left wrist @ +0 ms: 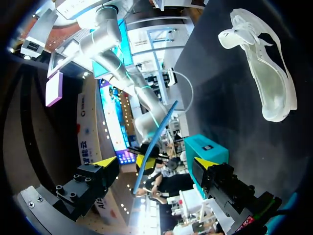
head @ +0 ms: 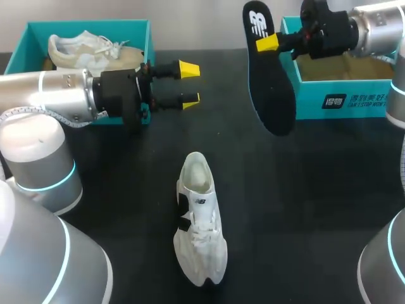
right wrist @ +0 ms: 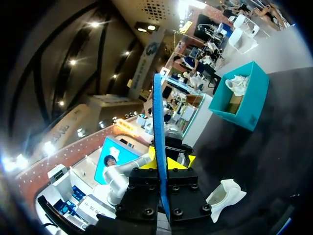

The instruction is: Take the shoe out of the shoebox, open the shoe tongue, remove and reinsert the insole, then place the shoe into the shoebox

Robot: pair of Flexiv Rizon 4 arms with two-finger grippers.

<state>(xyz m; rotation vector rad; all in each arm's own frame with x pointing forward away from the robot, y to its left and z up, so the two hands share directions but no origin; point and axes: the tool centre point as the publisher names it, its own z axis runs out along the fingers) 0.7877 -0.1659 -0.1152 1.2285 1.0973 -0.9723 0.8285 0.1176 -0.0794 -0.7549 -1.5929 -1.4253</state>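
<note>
Upper right of the frame, the right hand (head: 269, 43) is clenched on the black insole (head: 269, 82), which hangs downward, while the white shoe (head: 199, 218) lies lower centre on the desk (head: 304, 209), long axis up-frame, opening uppermost, nearer the released, empty left hand (head: 188, 84).

1. Tabletop (head: 304, 190): black, matte and flat, spanning the whole working area.

2. Spare sneaker (head: 88, 52): cream upper, white laces hanging loose, pale sole. It lies lengthwise inside the open teal shoebox (head: 82, 26) at the far-left corner of the tabletop, partly hidden behind the left arm.

3. Cardboard insert (right wrist: 235, 104): plain brown, inside the same shoebox, just beside the spare sneaker. Its exact shape cannot be told.
</note>
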